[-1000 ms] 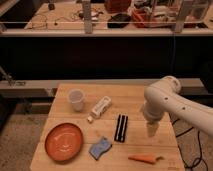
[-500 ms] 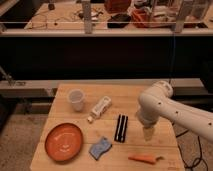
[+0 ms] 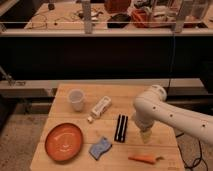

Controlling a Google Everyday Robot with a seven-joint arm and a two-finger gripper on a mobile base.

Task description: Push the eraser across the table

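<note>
Plate [image 3: 64, 141] sits near the bench's [image 3: 130, 97] front-left corner, with the cup [image 3: 76, 99] behind it toward the back-left corner. Sponge [image 3: 101, 147] lies by the front edge and the white block [image 3: 101, 106] mid-bench. None of these has moved. The eraser [image 3: 121, 128] lies mid-bench, running front to back, where it was a second ago. Just right of it and not touching, the gripper [image 3: 145, 135] points down, fingers spread and empty. It has shifted left and lower. A carrot [image 3: 145, 159] lies by the front edge.
</note>
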